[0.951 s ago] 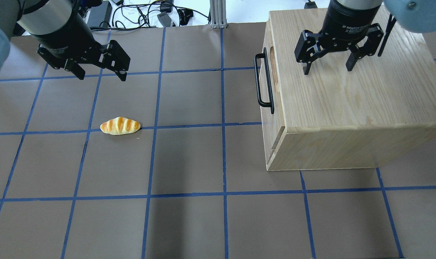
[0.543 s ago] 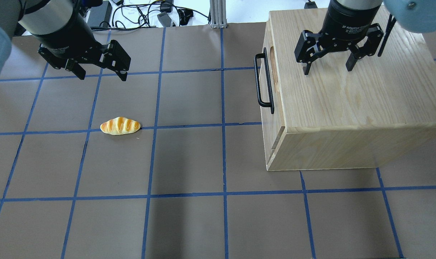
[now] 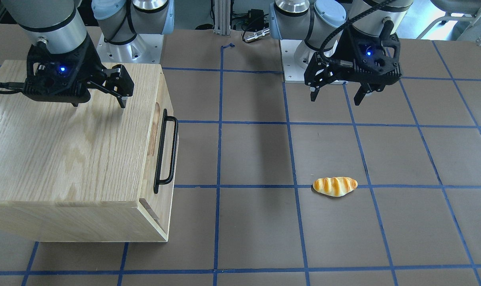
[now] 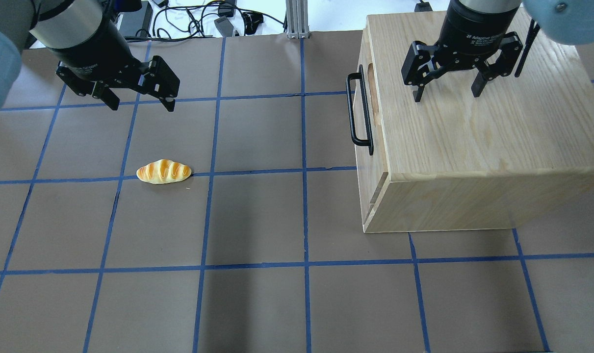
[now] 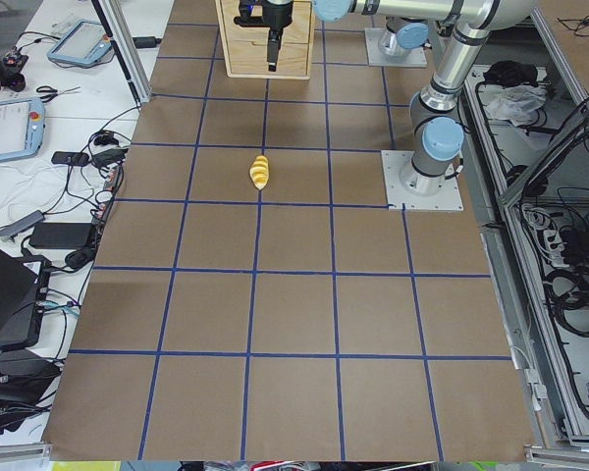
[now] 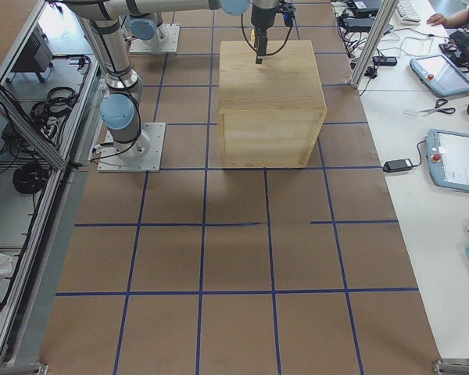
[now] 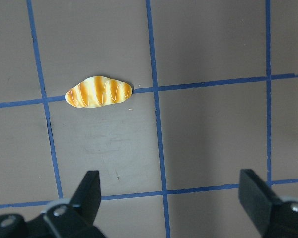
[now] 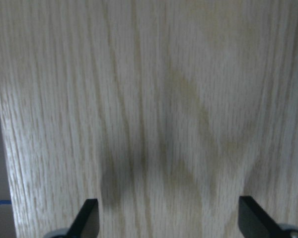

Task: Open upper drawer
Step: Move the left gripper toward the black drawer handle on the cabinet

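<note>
Left pincer (image 4: 141,104) hung spread apart over the brown matte surface (image 4: 257,220), which was gridded in blue tape. A glossy, striped oval bread roll (image 4: 164,171) lay at its 5 o'clock, well apart, with open room all round. The upper drawer (image 4: 378,157), pale wood with a black bar handle (image 4: 358,110), sat flush in the 9 o'clock face of the cabinet (image 4: 473,147). Right pincer (image 4: 446,95), also spread apart, hovered over the cabinet's grained top.

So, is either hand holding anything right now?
No, nothing is held. The left hand hangs open, apart from the bread. The right hand hangs open over the cabinet, clear of the handle.
</note>
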Available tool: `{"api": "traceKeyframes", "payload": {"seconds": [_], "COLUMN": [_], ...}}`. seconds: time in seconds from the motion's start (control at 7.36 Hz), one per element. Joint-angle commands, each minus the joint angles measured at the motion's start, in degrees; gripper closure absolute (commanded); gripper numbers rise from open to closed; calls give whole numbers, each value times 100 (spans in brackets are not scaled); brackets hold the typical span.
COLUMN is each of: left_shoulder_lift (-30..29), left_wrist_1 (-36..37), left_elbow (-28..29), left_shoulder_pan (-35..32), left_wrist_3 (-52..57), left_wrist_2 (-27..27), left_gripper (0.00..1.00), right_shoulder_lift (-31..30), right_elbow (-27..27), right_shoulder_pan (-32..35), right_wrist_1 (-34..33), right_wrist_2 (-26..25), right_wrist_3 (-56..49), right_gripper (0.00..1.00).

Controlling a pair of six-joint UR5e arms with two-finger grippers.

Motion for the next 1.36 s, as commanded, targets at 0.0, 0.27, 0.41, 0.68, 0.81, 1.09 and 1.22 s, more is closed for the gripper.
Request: {"api": "traceKeyframes", "payload": {"seconds": [0.0,0.27,0.41,0.68,0.81,1.09,1.22], "left_shoulder_lift": [-87,-559,-779,-1228,-1465,-1773,-1940], "left_wrist_1": [10,759,966,1710,2107,2697,3082], "left_elbow": [10,-17,-26,1,18,36,18], "left_shoulder_pan": [-17,-69,-104,-742,-1077,-1509,-1589], "left_wrist_3": [-310,-1161,-1426,-2461,-2796,-3035,-3072], "left_wrist_2": [-51,-881,-1487,-1800,-1809,-2439,-2477], "left_gripper": [0,0,0,0,0,0,0], "right_shoulder_lift": [0,0,0,0,0,0,0], "right_elbow": [-3,-3,-3,-3,-3,6,-3], "right_shoulder_pan": [5,-4,5,5,5,5,-4], "right_wrist_1": [0,0,0,0,0,0,0], "right_wrist_2": [0,0,0,0,0,0,0], "right_wrist_3": [1,-8,-8,-8,-8,1,1], "right_gripper": [0,0,0,0,0,0,0]}}
